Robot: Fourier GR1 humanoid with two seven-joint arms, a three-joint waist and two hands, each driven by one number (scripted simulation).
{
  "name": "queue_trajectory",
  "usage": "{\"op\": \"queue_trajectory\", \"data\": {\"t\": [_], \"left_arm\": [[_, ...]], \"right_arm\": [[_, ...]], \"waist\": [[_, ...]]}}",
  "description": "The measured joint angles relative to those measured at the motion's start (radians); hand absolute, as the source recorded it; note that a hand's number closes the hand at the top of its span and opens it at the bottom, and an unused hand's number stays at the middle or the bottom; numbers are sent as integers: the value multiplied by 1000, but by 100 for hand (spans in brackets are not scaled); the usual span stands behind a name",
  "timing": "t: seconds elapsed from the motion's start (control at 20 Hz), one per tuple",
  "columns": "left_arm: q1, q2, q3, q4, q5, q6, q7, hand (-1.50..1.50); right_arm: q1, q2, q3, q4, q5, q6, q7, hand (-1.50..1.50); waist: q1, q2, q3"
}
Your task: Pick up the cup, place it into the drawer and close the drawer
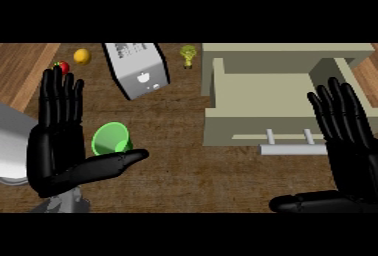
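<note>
The green cup [111, 140] stands upright on the wooden counter [192, 170], its mouth facing up, just beside the left hand [59, 145], whose fingers are straight and whose thumb stretches out under the cup without curling round it. The right hand [347, 135] is likewise spread flat, holding nothing, over the right edge of the beige open drawer [258, 95]; a silver box [138, 70], a lemon [82, 56], a red fruit [62, 66] and a small yellow-green object [188, 55] lie further back

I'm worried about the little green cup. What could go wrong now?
The green cup stands upright beside the open left hand, so it might tip over when touched. The drawer sits far across the counter, so the cup could slip on the way.
</note>
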Motion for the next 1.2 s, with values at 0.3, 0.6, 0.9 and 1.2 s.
{"op": "queue_trajectory", "data": {"t": [0.3, 0.6, 0.9, 1.2], "left_arm": [[-53, -6, 13, 78, 31, 29, -30, -150], [-71, -9, 3, 98, 23, 56, -14, -150], [-62, 4, 50, 137, 55, 38, -39, -150], [-15, 2, 45, 166, 71, 54, -71, -150]], "right_arm": [[-28, 4, -18, 3, -4, 3, 26, -150], [-27, 13, -13, -11, -3, 12, 40, -150], [-58, 22, -21, 28, 8, 10, 24, -150], [-68, 27, -31, 28, 11, 6, 26, -150]], "waist": [[0, 0, 0], [1, -1, 0], [3, -1, 0], [3, -1, 0]]}}
